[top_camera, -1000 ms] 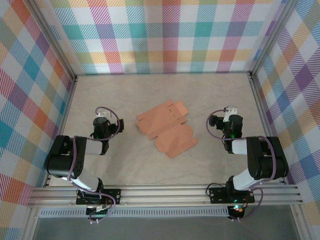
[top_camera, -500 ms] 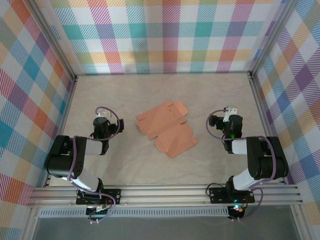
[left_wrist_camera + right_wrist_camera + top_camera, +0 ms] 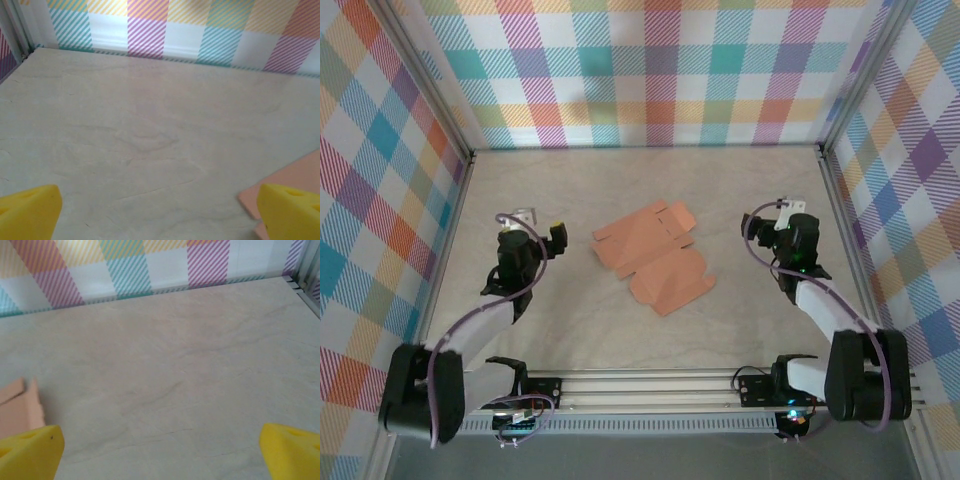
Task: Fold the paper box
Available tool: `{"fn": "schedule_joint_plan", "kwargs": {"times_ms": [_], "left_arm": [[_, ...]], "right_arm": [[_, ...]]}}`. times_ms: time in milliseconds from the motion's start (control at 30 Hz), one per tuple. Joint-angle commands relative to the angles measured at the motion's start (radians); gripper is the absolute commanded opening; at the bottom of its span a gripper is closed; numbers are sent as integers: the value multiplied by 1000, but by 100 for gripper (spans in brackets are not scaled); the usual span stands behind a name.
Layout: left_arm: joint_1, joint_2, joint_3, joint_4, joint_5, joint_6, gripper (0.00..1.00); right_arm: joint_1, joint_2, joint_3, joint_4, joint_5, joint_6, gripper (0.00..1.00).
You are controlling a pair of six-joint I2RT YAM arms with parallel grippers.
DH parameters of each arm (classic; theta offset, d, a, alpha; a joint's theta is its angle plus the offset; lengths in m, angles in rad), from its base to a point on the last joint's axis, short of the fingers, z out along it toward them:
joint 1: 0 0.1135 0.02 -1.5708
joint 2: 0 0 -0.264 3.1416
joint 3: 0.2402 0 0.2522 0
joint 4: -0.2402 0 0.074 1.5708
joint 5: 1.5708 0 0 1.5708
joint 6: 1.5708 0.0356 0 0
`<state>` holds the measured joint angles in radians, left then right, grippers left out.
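The paper box [image 3: 651, 256] lies in the middle of the table as a flat salmon-orange die-cut sheet with flaps. Its edge shows at the lower right of the left wrist view [image 3: 296, 176] and at the lower left of the right wrist view [image 3: 19, 406]. My left gripper [image 3: 538, 227] hovers to the left of the sheet, open, with its yellow fingertips [image 3: 29, 210] wide apart over bare table. On the sheet's right, my right gripper [image 3: 772, 216] is also open and holds nothing, its yellow fingertips [image 3: 292, 450] spread wide. Neither gripper touches the card.
The pale marbled table [image 3: 640, 190] is closed in by plaid walls [image 3: 650, 70] at the back and both sides. A metal rail [image 3: 650, 385] with the arm bases runs along the near edge.
Both arms have unfolded from their tucked pose. Both grippers have risen by about the same amount. The sheet has not moved.
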<state>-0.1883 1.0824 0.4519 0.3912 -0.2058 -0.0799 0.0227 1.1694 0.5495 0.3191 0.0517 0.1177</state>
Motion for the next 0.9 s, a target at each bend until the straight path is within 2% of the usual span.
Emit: {"fn": "schedule_joint_plan", "kwargs": {"times_ms": [0, 133, 267, 367, 500, 600, 800, 867], "left_arm": [[-10, -109, 45, -254, 26, -218, 100], [-33, -123, 102, -384, 138, -484, 100], [-95, -20, 176, -490, 173, -718, 100], [-162, 81, 223, -507, 155, -832, 100], [-205, 238, 295, -507, 195, -894, 99], [-222, 330, 332, -495, 227, -918, 88], [-232, 414, 354, -463, 247, -945, 58], [-232, 449, 358, -446, 255, -941, 52]], "right_arm": [[13, -41, 86, -268, -83, 112, 100], [60, -40, 144, -354, -199, 179, 100], [190, -25, 172, -395, -178, 194, 100], [284, 5, 187, -408, -132, 184, 100], [322, 58, 203, -412, -122, 203, 100], [328, 86, 218, -421, -119, 216, 100], [332, 117, 231, -423, -116, 231, 100], [332, 125, 233, -422, -116, 233, 100]]}}
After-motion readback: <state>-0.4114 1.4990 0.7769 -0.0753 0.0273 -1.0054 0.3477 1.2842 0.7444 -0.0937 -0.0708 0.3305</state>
